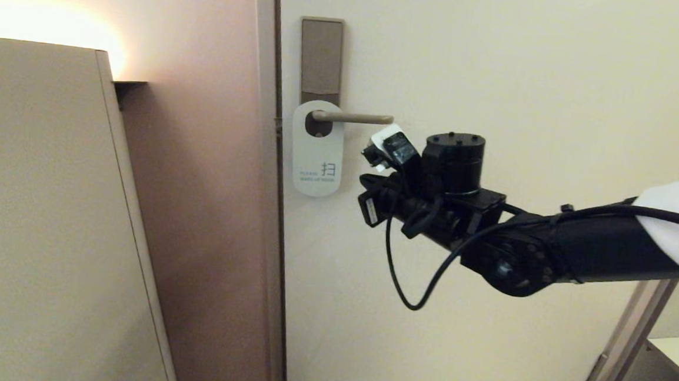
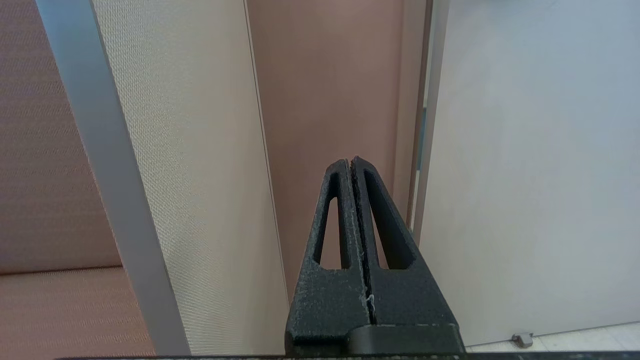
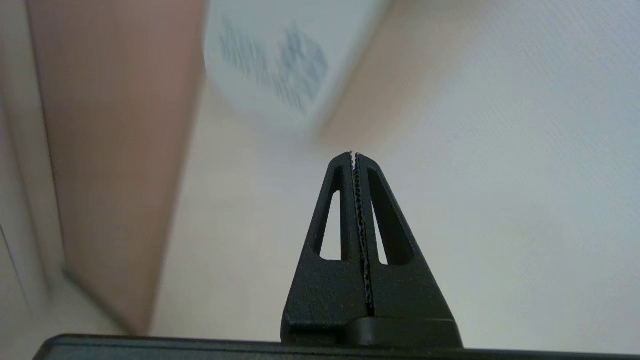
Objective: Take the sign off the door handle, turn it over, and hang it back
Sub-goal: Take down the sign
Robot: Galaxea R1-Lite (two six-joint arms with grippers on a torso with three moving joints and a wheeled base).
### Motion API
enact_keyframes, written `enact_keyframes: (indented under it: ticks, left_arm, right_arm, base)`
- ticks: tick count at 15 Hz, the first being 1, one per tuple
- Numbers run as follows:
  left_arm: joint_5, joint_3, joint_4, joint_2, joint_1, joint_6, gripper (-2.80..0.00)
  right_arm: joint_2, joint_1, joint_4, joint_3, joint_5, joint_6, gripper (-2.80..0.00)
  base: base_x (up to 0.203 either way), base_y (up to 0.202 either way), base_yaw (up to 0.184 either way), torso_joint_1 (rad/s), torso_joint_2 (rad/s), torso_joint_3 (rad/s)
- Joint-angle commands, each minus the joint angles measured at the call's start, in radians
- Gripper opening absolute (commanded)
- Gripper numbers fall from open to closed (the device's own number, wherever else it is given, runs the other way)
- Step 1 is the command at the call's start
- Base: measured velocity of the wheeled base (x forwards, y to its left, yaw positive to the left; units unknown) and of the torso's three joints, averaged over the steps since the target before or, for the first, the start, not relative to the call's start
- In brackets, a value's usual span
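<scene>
The sign [image 1: 316, 149] hangs on the handle [image 1: 353, 117] with its white face out, grey lettering near its lower end. The lever passes through the sign's round hole, right against the lock plate [image 1: 320, 60], and the sign lies flat on the door [image 1: 500, 76], hanging straight down beside the door's left edge.

The right arm [image 1: 578, 246] reaches in from the right at about handle height, its wrist just below and right of the lever's free end. The right gripper [image 3: 355, 156] is closed, its serrated fingers [image 3: 345, 210] pressed together with nothing between them. In the right wrist view its tip points at the bare door just below the sign's rounded lower end, which is blurred there; whether it touches the door I cannot tell.

The left gripper [image 2: 352, 162] is closed and empty too, and faces a beige panel [image 2: 200, 150] and the wall beside the door.
</scene>
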Motion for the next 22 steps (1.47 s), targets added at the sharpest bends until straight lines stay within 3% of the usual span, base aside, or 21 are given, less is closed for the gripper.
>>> enact_keyframes:
  ticks: [1,7,13,20,22]
  left_arm:
    - [0.000,0.000,0.000,0.000,0.000,0.001,-2.80]
    - [0.000,0.000,0.000,0.000,0.000,0.001,-2.80]
    - [0.000,0.000,0.000,0.000,0.001,0.001,-2.80]
    - [0.000,-0.001,0.000,0.000,0.001,0.001,-2.80]
    - [0.000,0.000,0.000,0.000,0.000,0.001,-2.80]
  right_arm:
    - [-0.148,-0.031,0.026,0.108,-0.001,-0.018,-2.80]
    - [-0.523,-0.200,0.176,0.339,0.000,-0.033,-2.80]
    - [-0.899,-0.482,0.296,0.480,0.012,-0.004,-2.80]
    - [-1.420,-0.587,0.305,0.973,0.020,0.095,-2.80]
    - [-1.541,-0.605,0.306,1.102,0.053,0.110,-2.80]
  base:
    - [0.000,0.000,0.000,0.000,0.00,0.000]
    - [0.000,0.000,0.000,0.000,0.00,0.000]
    - [0.000,0.000,0.000,0.000,0.00,0.000]
    - [0.000,0.000,0.000,0.000,0.00,0.000]
    - [0.000,0.000,0.000,0.000,0.00,0.000]
